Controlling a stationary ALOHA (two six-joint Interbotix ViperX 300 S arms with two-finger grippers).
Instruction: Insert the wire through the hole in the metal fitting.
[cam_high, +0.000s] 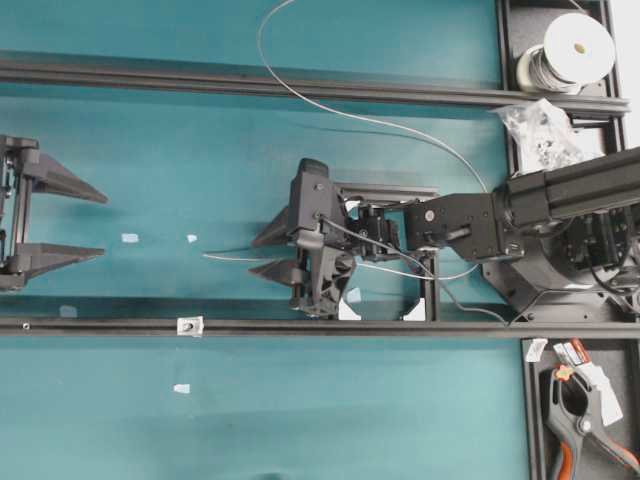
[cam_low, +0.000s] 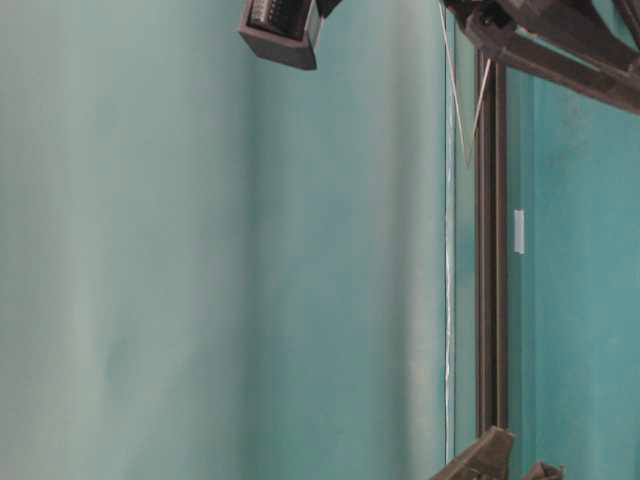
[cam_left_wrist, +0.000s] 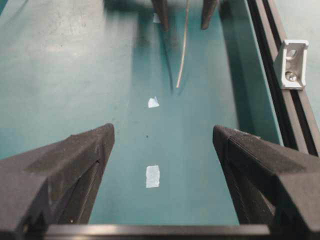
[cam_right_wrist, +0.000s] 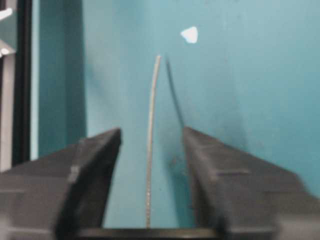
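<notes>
Right gripper (cam_right_wrist: 150, 150) half-open, straddling the wire (cam_right_wrist: 152, 100) ungripped, apparently to grasp it; left gripper (cam_left_wrist: 162, 145) wide open, empty.

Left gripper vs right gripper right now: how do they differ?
The left gripper has its jaws spread wide with only bare mat and tape scraps between them; the right gripper has a narrower gap, and the wire runs between its fingers. The left sits at the far left edge of the overhead view; the right reaches mid-table. Both are black with pointed fingers, facing each other.
</notes>
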